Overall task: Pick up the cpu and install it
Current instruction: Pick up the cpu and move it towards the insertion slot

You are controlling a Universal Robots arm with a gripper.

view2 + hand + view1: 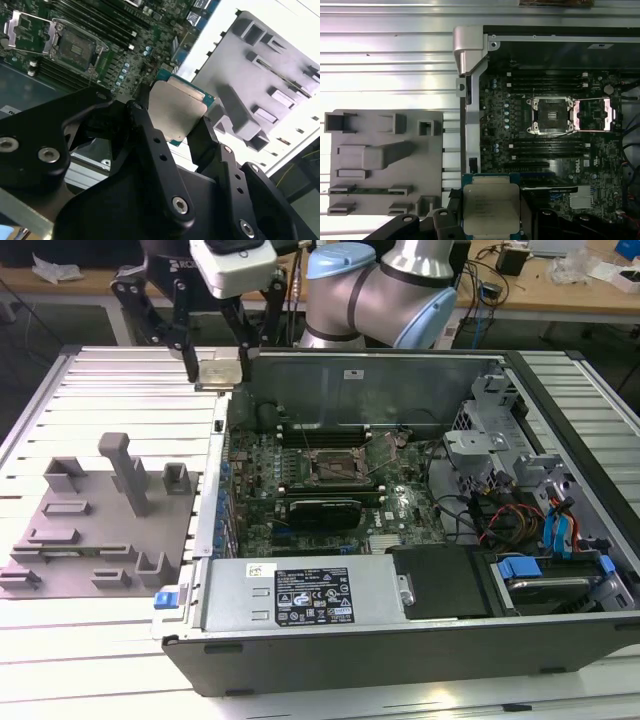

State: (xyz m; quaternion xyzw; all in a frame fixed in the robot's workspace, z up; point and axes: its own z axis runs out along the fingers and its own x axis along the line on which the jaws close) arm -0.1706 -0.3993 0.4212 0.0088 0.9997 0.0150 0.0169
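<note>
Gripping the cpu (221,373) by its edges, the hand (217,364) likely needed to hold it level toward the socket (335,468) at four o'clock.

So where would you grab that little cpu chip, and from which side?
By two opposite edges, coming from the side of its metal top. The cpu is flat and square, so only its thin sides offer parallel faces to pinch. The gripper holds it that way here, fingers against opposite edges, lid untouched.
</note>
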